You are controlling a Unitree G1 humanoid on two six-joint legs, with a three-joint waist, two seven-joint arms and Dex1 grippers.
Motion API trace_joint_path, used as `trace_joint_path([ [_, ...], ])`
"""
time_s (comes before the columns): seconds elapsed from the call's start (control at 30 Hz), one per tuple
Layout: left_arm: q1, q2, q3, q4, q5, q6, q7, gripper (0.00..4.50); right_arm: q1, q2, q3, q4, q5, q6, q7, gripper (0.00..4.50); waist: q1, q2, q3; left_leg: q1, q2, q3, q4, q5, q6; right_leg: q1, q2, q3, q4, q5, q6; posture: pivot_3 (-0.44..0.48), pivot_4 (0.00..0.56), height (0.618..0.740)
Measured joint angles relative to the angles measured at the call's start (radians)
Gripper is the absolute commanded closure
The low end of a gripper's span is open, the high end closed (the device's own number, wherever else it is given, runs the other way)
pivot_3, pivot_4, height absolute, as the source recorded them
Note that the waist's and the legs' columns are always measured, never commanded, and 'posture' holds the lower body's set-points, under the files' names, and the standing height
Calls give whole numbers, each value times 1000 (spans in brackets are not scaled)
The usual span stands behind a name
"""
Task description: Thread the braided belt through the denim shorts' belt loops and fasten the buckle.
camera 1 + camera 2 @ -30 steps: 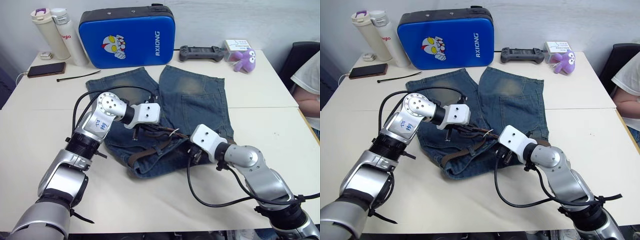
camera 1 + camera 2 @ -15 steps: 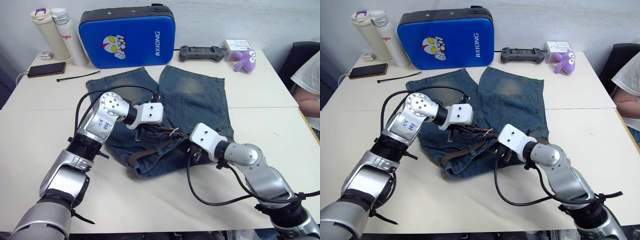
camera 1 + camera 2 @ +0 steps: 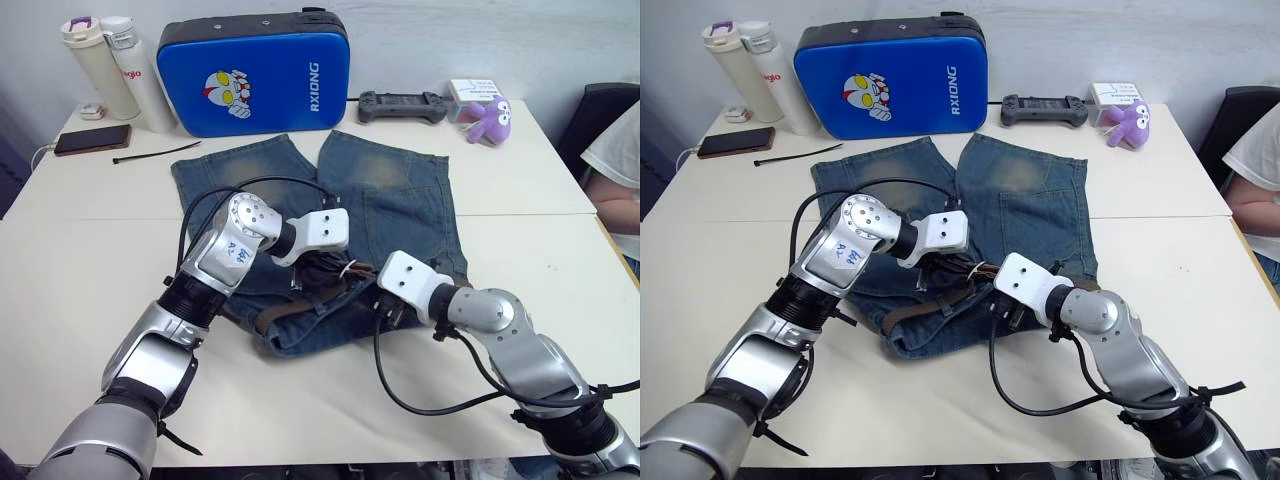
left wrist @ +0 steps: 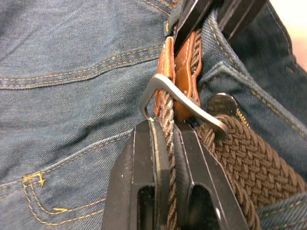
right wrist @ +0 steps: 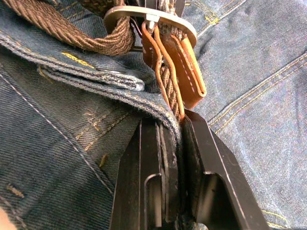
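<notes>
Spread flat across the pale tabletop (image 3: 90,260): faded blue denim shorts (image 3: 400,190) with yellowish worn patches, legs pointing toward the far edge and waistband toward the robot, likely laid so to keep the waistband within reach of both arms. Bunched and folded at the near edge, where both arms meet.

Running along that waistband: long brown braided belt (image 3: 290,312), woven strap lying partly over, partly under the folded denim; which blue denim belt loops (image 5: 103,76) are already passed cannot be told.

Converging at the waistband's middle from opposite sides: left gripper (image 4: 165,139), fingers clamped together on the braided strap just behind the frame, seemingly to steady it. Opposite, right gripper (image 5: 170,136), fingers pinched shut on the denim waistband edge beside the tan leather tab, probably to hold it in place for fastening.

Between the two grippers, lifted slightly off the denim: small silver rectangular metal buckle (image 4: 184,103), tilted, with strap passing through the frame beside a metal shorts button (image 4: 221,103). Prong seating not discernible, so fastening judged unfinished.
</notes>
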Motion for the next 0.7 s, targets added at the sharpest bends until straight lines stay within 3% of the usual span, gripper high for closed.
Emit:
trace_joint_path([
  [0.2, 0, -7, -22, -29, 9, 62, 5, 4500, 0, -2, 0, 1, -1, 0, 18, 4422, 0, 0, 0, 0, 0, 0, 0, 0, 0, 0, 0, 0, 0, 0, 0, 0, 150, 740],
  [0.43, 18, 3, 46, -121, -65, 242, -25, 1643, 0, -6, 1, -10, 11, -4, 49, 4500, -3, 0, 0, 0, 0, 0, 0, 0, 0, 0, 0, 0, 0, 0, 0, 0, 150, 740],
  [0.47, 18, 17, 50, -144, -79, 265, -40, 976, 0, -9, 0, -18, 15, -5, 53, 4500, -4, 0, 0, 0, 0, 0, 0, 0, 0, 0, 0, 0, 0, 0, 0, 0, 150, 740],
  [0.5, 18, 24, 52, -152, -85, 275, -45, 976, 0, -11, 0, -23, 15, -6, 55, 4500, -4, 0, 0, 0, 0, 0, 0, 0, 0, 0, 0, 1, 1, 0, 0, 0, 150, 740],
  [0.6, 17, 33, 67, -240, -198, 339, -122, 126, -3, -17, 0, -28, 15, -9, 57, 4500, 0, 0, 0, -1, 0, -1, 0, 0, -1, 0, 0, 0, 0, 0, 0, 0, 150, 740],
  [0.7, -12, 63, 103, -289, -275, 420, -143, 126, -4, -19, 0, -26, 16, -18, 59, 4500, -1, 0, 0, -1, 0, -1, 1, 0, -1, 0, 0, 0, 1, 0, 0, 0, 150, 740],
])
